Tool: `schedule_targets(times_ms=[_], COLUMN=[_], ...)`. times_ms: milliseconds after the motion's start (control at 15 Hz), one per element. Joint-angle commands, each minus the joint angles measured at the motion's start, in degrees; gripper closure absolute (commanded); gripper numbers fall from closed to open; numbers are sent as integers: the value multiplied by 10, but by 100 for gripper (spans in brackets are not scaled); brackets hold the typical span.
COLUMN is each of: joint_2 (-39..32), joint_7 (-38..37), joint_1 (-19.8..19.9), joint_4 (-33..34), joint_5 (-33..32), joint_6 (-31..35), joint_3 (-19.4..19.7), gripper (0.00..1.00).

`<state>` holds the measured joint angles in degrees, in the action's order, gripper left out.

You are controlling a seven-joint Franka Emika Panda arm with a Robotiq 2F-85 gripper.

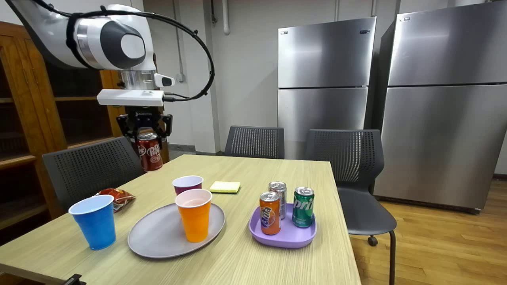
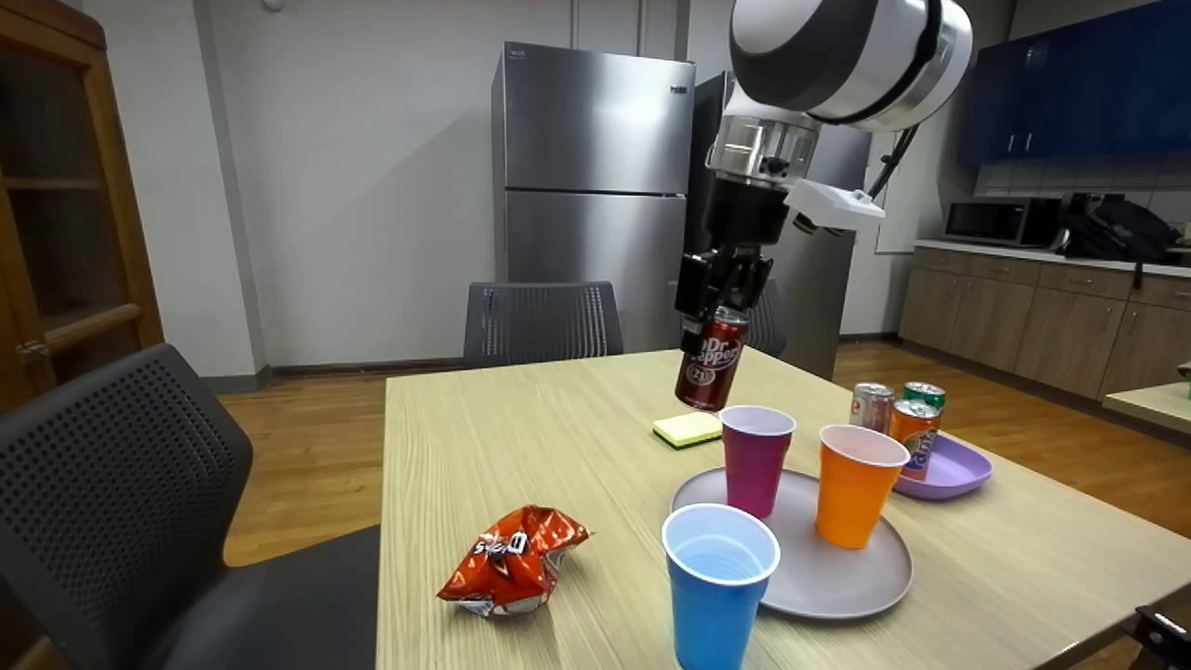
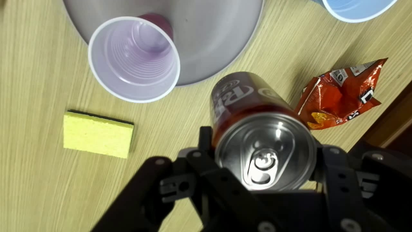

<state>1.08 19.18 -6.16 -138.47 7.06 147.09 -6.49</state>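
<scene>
Jointed black hand (image 3: 262,149) gripping cylindrical metal can (image 2: 712,365) | ribbed purple plastic cup (image 3: 135,61) | crinkled bag (image 3: 341,98) | porous sponge (image 3: 97,134)

A dark red cylindrical metal Dr Pepper can (image 2: 713,363) is held in the air over the pale wood-grained desk (image 2: 521,419), gripped by the black two-fingered hand (image 1: 149,145). The can is clasped near its top, and its lower body is exposed, with white lettering and a round "23" emblem printed on the side. It is tilted from the vertical, as is shown in both exterior views. In the wrist view its silver metal lid (image 3: 267,149) is turned toward the camera, and a pull tab (image 3: 262,167) is seen lying on it.
</scene>
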Motion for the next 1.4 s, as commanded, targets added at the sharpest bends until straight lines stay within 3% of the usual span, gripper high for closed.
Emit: schedule_targets(times_ms=[0, 733, 1333], joint_2=[57, 111, 120], joint_7=[30, 49, 37], joint_1=[9, 24, 61], joint_4=[-24, -42, -46], joint_5=[23, 27, 11], joint_6=[-25, -48, -71], joint_3=[20, 102, 147], gripper=[62, 62, 62])
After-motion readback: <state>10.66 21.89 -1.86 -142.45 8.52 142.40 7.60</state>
